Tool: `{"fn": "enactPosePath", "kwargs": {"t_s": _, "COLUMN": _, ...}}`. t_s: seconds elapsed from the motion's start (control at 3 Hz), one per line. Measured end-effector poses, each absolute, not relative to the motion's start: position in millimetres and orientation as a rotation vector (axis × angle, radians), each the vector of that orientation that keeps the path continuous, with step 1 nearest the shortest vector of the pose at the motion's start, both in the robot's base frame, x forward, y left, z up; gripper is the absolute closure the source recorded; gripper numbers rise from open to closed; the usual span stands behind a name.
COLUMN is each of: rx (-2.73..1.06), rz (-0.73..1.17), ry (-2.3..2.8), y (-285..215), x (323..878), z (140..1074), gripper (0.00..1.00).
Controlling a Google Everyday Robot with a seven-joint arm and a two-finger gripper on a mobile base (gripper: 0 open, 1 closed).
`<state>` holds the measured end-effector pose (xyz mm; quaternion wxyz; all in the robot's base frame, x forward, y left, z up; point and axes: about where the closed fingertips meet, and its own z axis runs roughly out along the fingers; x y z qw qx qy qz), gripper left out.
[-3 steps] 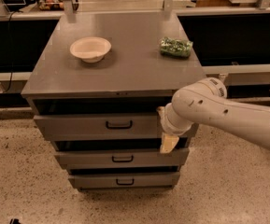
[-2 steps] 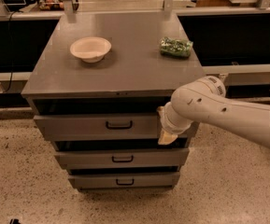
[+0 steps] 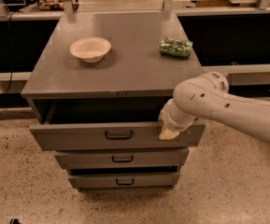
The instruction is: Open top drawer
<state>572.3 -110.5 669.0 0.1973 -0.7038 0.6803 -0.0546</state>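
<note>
Nearest the floor, the lowest drawer (image 3: pixel 92 180) and the middle drawer (image 3: pixel 83 158) sit nearly closed. Above them the top drawer (image 3: pixel 69 136) now juts well forward of both, a dark gap open behind its front. A second ago it was barely out, so the pull is working and the task looks mostly done. The tool (image 3: pixel 168 132) sits at the front's upper edge, right of the handle. Whether it is wide or narrow I cannot tell. Farther back, the counter (image 3: pixel 130 69) carries a bowl (image 3: pixel 90 48) and a green packet (image 3: pixel 175 46).
</note>
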Motion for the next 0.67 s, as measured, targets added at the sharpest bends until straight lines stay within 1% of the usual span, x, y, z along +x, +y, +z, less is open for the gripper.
{"fn": "enactPosePath", "kwargs": {"t_s": 0.33, "rx": -1.97, "rz": -0.153, "ry": 1.904, "y": -110.5, "x": 572.3, "z": 675.3, "gripper": 0.46}}
{"fn": "enactPosePath", "kwargs": {"t_s": 0.67, "rx": -1.97, "rz": -0.153, "ry": 1.904, "y": -110.5, "x": 572.3, "z": 675.4, "gripper": 0.28}}
